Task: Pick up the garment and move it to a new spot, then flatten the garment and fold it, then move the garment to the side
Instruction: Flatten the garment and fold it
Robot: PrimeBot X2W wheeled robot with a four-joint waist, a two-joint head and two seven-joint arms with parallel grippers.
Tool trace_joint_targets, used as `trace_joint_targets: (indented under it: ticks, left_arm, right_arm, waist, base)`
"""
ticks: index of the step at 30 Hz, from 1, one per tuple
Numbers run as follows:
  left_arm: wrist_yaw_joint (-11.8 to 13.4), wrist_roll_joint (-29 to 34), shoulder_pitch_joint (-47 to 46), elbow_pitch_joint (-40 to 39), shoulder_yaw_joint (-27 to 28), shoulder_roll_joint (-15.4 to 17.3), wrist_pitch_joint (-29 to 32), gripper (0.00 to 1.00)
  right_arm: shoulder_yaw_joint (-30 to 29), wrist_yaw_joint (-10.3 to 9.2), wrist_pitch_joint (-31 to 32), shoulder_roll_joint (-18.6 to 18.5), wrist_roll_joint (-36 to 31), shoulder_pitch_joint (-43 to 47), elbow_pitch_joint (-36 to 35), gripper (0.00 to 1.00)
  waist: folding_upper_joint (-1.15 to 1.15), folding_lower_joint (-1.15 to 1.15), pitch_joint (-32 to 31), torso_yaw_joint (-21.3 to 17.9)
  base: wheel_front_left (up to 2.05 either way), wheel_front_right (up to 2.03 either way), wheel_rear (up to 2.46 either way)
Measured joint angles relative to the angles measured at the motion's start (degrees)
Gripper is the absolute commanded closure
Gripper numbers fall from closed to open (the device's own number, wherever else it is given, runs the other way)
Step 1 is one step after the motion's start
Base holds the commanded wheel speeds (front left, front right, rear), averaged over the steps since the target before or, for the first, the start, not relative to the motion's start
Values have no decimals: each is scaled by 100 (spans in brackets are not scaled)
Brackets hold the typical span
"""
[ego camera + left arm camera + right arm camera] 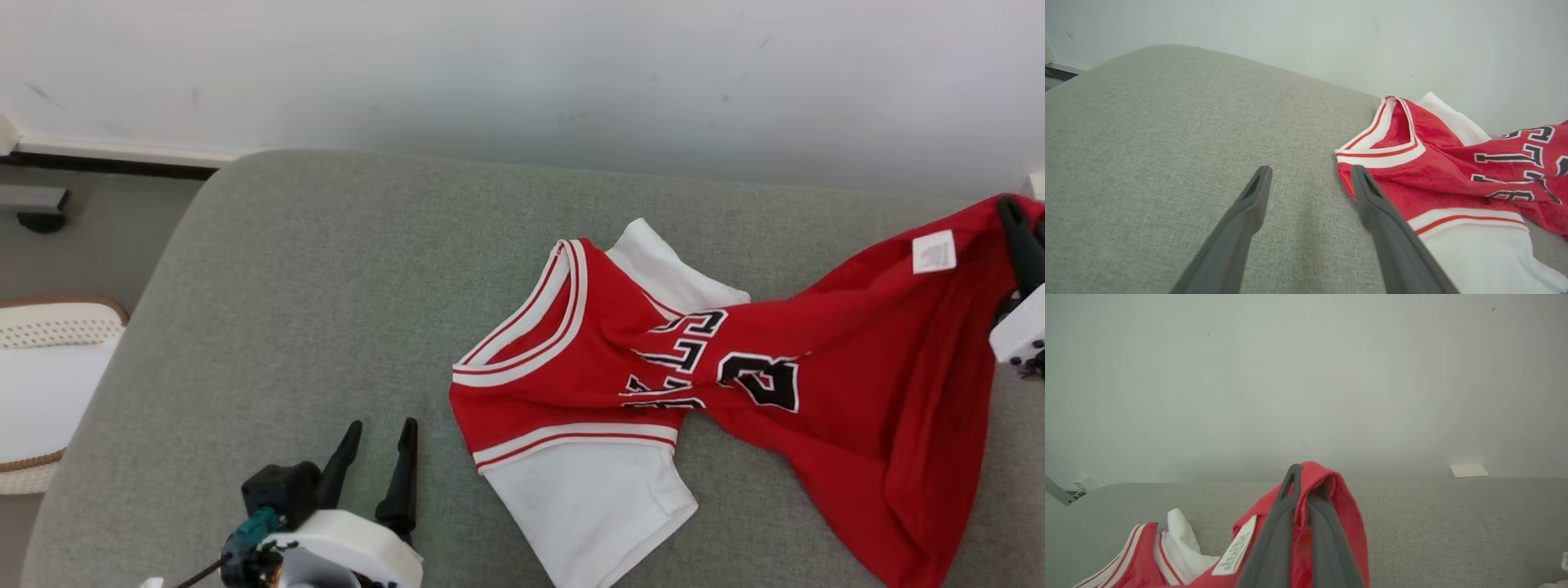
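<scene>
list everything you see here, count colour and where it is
jersey: one, red with white sleeves and black lettering, rumpled on the cushion's right half
label: one, white, on the jersey's raised right end
cushion: one, grey fabric, beneath the jersey
wall: one, white, behind the cushion
perforated object: one, white with tan rim, far left beside the cushion, kind unclear
left gripper: one, dark fingers, open, by bare cushion left of the jersey
right gripper: one, dark fingers, shut on the jersey's right end
</scene>
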Motion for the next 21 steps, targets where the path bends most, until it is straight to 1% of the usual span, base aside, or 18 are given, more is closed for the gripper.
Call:
trace_joint_targets:
  ticks: [6,10,11,12,13,14,18,21]
  left_arm:
    - [-90,35,-261,11,-83,-29,-1,0]
    - [-101,47,-420,15,-115,-37,0,0]
    - [-107,62,-454,21,-130,-40,-1,0]
    - [-109,69,-486,25,-144,-43,0,0]
    - [-116,69,-515,33,-155,-45,0,0]
    - [-115,70,-541,42,-157,-45,-1,0]
    - [-105,65,-563,52,-198,-45,-1,0]
    - [-98,56,-544,96,-226,-53,0,0]
  right_arm:
    - [207,0,-642,-197,-114,-924,1515,100]
    - [279,0,-859,-336,-212,-1417,2410,100]
    - [314,0,-903,-358,-255,-1522,2582,93]
    - [356,0,-940,-363,-269,-1605,2743,89]
    - [413,0,-938,-358,-287,-1656,2888,73]
    - [470,0,-935,-336,-288,-1683,3022,0]
    - [686,0,-928,-234,-133,-1714,3268,0]
    - [884,0,-723,-204,55,-1666,3331,0]
  waist:
    - [0,0,349,193]
    - [0,0,639,358]
    - [0,0,711,399]
    - [0,1,778,444]
    - [0,0,833,491]
    - [0,0,877,536]
    - [0,1,903,559]
    - [0,1,754,487]
  base:
    - [0,0,0]
    - [0,0,0]
    - [0,0,0]
    - [0,0,0]
    - [0,0,0]
    - [0,0,0]
    - [0,0,0]
    - [0,0,0]
